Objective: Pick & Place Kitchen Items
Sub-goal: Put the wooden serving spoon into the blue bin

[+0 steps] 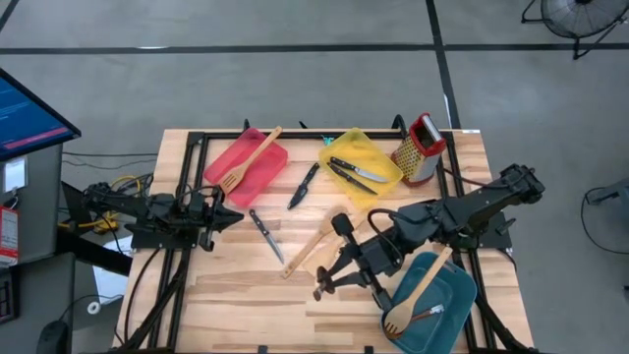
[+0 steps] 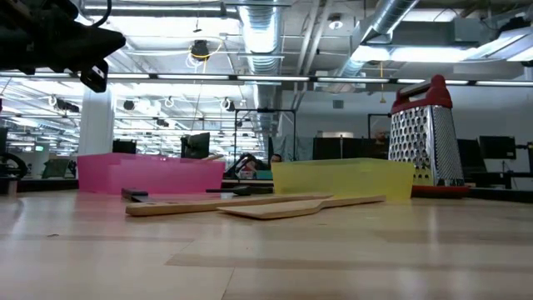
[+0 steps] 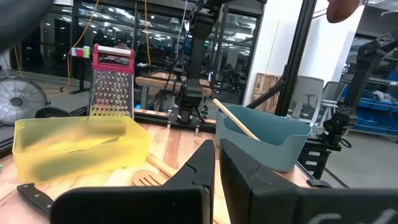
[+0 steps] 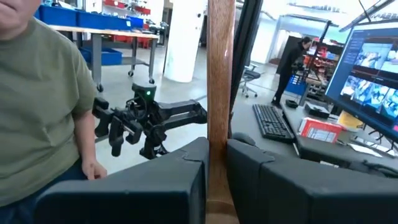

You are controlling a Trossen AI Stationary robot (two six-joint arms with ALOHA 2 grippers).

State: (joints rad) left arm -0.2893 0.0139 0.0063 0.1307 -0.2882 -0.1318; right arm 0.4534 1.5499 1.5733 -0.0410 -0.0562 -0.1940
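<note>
My right gripper [image 1: 322, 285] is high over the table's near middle, shut on a pale wooden utensil [image 4: 219, 74] that stands upright between its fingers. My left gripper [image 1: 231, 218] waits at the table's left, shut and empty. Wooden utensils [image 1: 310, 251] and a black-handled knife [image 1: 265, 234] lie flat on the table between the arms. Another knife [image 1: 303, 187] lies between the trays. The red tray [image 1: 270, 172] holds a slotted wooden turner [image 1: 251, 157]. The yellow tray [image 1: 378, 157] holds two knives [image 1: 354, 172]. The teal tray [image 1: 452, 305] holds a wooden utensil [image 1: 418, 295]. My right gripper pinches the wooden utensil's straight handle [image 4: 217, 134] between its two fingers. The fingers lie level, point toward the table's left side and cross the handle. The handle stands upright. Its upper end runs out of the wrist view and the fingers hide its lower end.
The steel box grater [image 1: 420, 147] with a red top stands at the far right, beside the yellow tray. A person in an olive shirt [image 4: 37, 106] stands beyond the table's near side. A monitor [image 1: 25, 113] stands at the far left.
</note>
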